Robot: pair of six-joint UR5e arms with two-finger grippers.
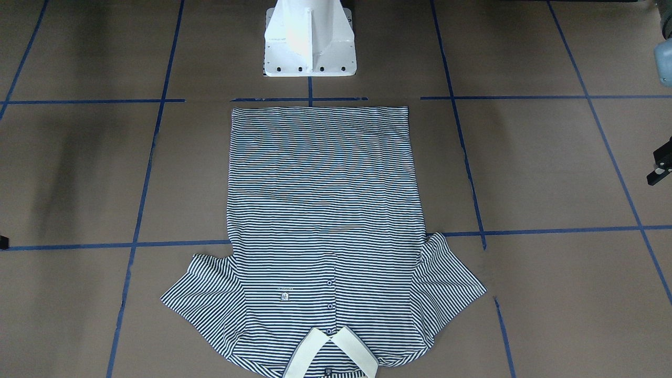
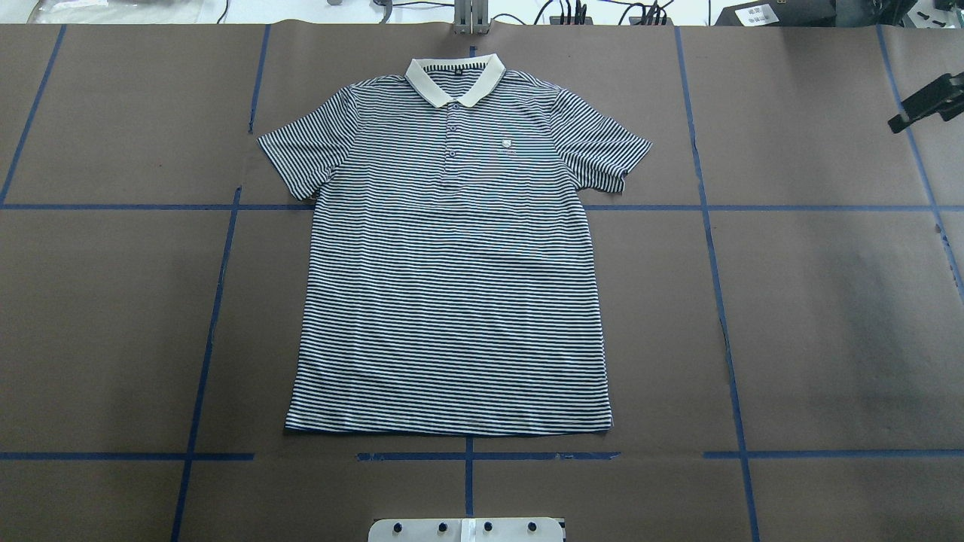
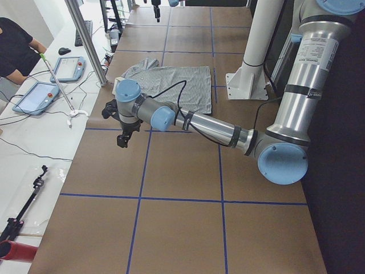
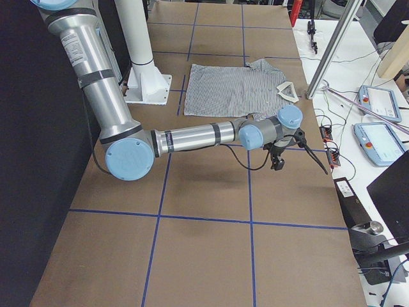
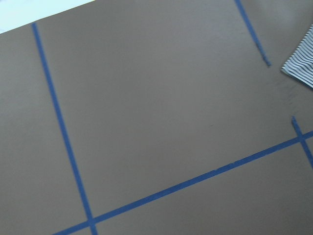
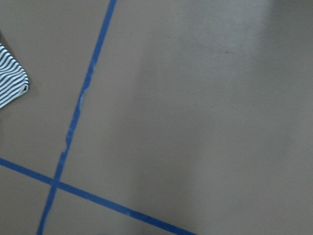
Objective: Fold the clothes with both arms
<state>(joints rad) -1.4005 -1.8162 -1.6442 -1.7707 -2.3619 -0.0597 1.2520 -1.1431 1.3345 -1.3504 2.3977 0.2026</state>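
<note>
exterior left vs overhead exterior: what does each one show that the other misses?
Exterior left only: the whole left arm, its claw hanging over bare table, clear of the polo shirt, and a person off to the side. Overhead exterior only: the polo shirt's full front, with collar, buttons and chest logo. Both: the striped polo shirt lying unfolded on the brown table with blue tape lines.

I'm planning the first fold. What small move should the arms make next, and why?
Probably bring the left gripper and right gripper inward, each toward the sleeve on its side. The polo shirt lies flat and unfolded, sleeves spread, while both grippers hang out over the table beside it, touching no cloth.
</note>
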